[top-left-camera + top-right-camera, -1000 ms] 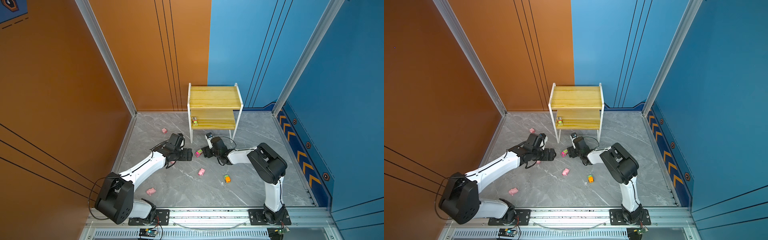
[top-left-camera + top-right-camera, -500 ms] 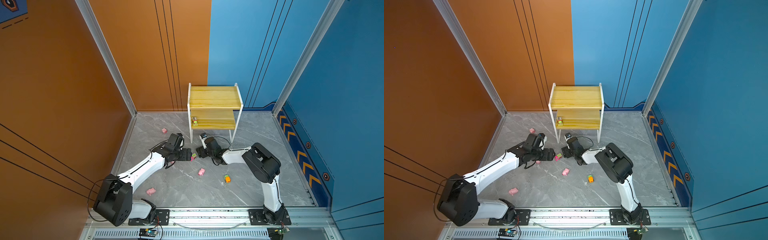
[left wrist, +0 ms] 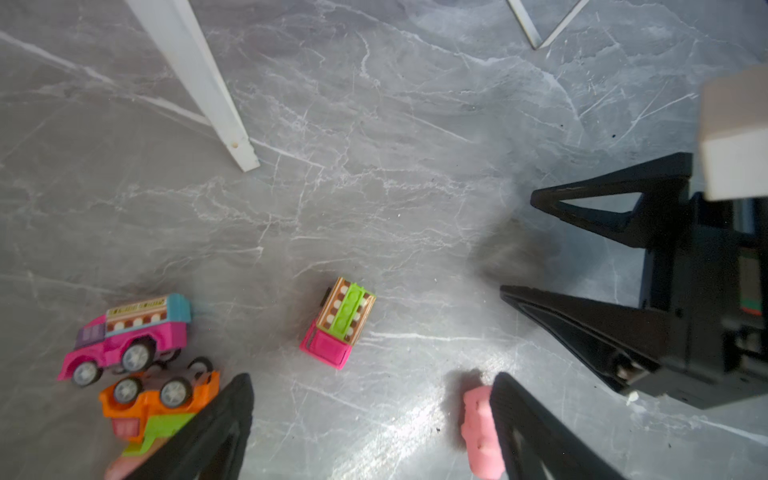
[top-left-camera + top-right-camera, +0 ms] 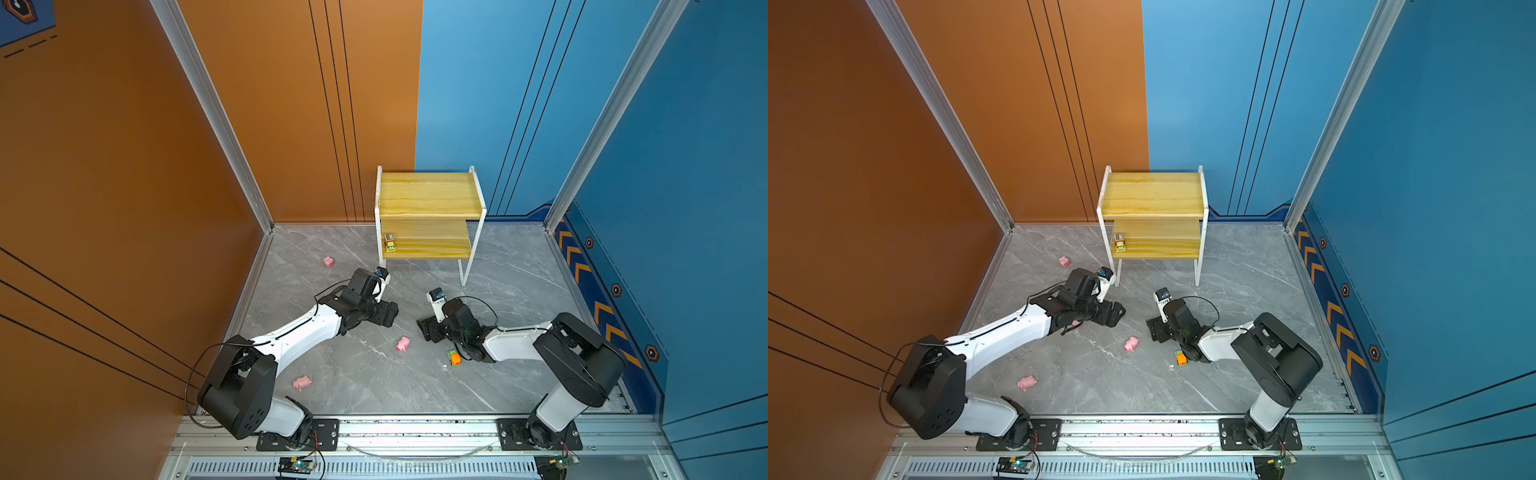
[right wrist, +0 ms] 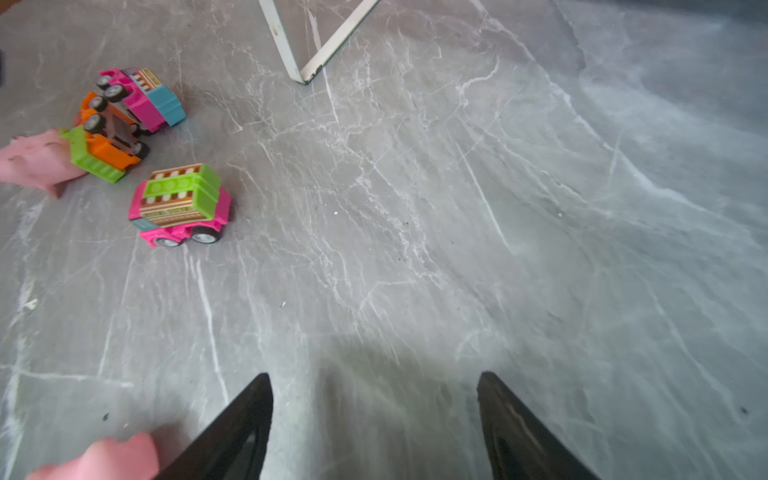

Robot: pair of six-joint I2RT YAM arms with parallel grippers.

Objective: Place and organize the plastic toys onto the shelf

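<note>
The shelf (image 4: 430,195) stands at the back with one small truck (image 4: 390,243) on its lower board. My left gripper (image 3: 372,376) hangs open well above the floor. A pink and green truck (image 3: 337,324) stands just ahead of its gap, and a pink pig (image 3: 480,430) lies below the inner side of one finger. A pink and blue truck (image 3: 129,336) and an overturned orange truck (image 3: 158,399) lie beside the other finger. My right gripper (image 5: 374,375) is open over bare floor, facing the left gripper (image 4: 388,313). The left arm hides these trucks in both top views.
Loose pigs lie at the back left (image 4: 328,261), between the arms (image 4: 402,344) and at the front left (image 4: 302,382). Another orange truck (image 4: 454,357) lies beside the right arm. A white shelf leg (image 3: 199,83) stands close behind the trucks.
My right gripper first reached left toward the trucks, then drew back to the front right. My left gripper has shifted slightly right over the trucks. Both stay open.
</note>
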